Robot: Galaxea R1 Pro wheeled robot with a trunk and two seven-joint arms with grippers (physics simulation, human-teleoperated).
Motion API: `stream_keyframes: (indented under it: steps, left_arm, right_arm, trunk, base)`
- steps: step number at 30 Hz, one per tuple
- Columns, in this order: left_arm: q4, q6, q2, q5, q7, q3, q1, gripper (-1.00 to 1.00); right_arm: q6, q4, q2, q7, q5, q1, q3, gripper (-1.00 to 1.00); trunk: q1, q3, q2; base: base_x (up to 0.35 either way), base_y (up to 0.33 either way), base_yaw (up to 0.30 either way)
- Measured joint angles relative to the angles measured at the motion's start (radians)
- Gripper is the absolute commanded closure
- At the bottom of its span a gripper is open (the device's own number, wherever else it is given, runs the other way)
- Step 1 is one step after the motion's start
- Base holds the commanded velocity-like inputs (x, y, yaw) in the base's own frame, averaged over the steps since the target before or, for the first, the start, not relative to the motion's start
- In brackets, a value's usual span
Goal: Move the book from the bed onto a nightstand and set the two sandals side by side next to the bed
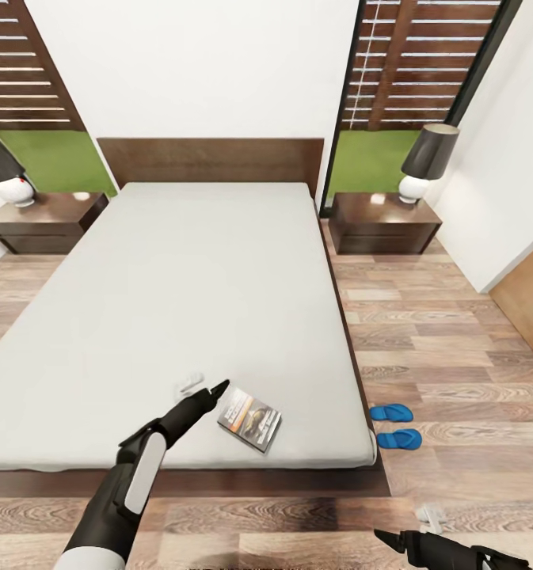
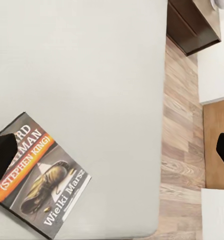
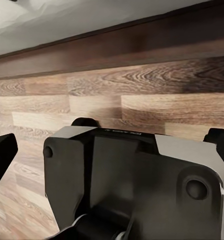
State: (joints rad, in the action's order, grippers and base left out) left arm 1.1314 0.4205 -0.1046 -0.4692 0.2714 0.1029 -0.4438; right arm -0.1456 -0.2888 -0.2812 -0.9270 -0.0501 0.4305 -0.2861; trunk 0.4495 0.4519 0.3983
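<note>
Book (image 1: 249, 419) lies flat near the foot corner of the bed (image 1: 179, 301), cover up, and we see our left end effector (image 1: 204, 389) hovering just beside it with its fingers spread wide, gripping nothing. In the left wrist view one dark fingertip (image 2: 2, 155) overlaps the book's (image 2: 42, 180) edge. Both sandals (image 1: 396, 425) sit side by side on the floor (image 1: 456, 356) next to the bed. A nightstand (image 1: 385, 222) with a lamp (image 1: 424, 162) stands by the headboard. Our right end effector (image 1: 409, 529) hangs low over the floor, fingers apart and empty.
</note>
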Motion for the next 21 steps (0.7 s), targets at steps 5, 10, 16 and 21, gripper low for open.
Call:
stream_keyframes:
  steps: [5,10,16,21]
  left_arm:
    - [0.0,-0.002,0.0,0.0,0.0,0.027,0.0,-1.0]
    - [-0.001,-0.002,0.0,-0.002,0.0,0.031,0.0,-1.0]
    - [-0.016,-0.002,0.0,-0.002,0.0,0.03,0.001,-1.0]
    - [-0.021,-0.002,0.0,-0.002,0.0,0.03,0.0,-1.0]
  right_arm:
    - [0.0,0.0,0.0,0.0,0.0,0.0,0.0,-1.0]
    - [0.0,0.0,0.0,0.0,0.0,0.0,0.0,-1.0]
    - [0.0,0.0,0.0,0.0,0.0,0.0,0.0,-1.0]
    - [0.0,0.0,0.0,0.0,0.0,0.0,0.0,-1.0]
  trunk:
    - [0.0,0.008,0.0]
    - [0.0,0.016,0.0]
    - [0.0,0.025,0.0]
    - [0.0,0.033,0.0]
  base:
    - [0.0,0.0,0.0]
    - [0.0,0.0,0.0]
    - [0.0,0.0,0.0]
    - [0.0,0.0,0.0]
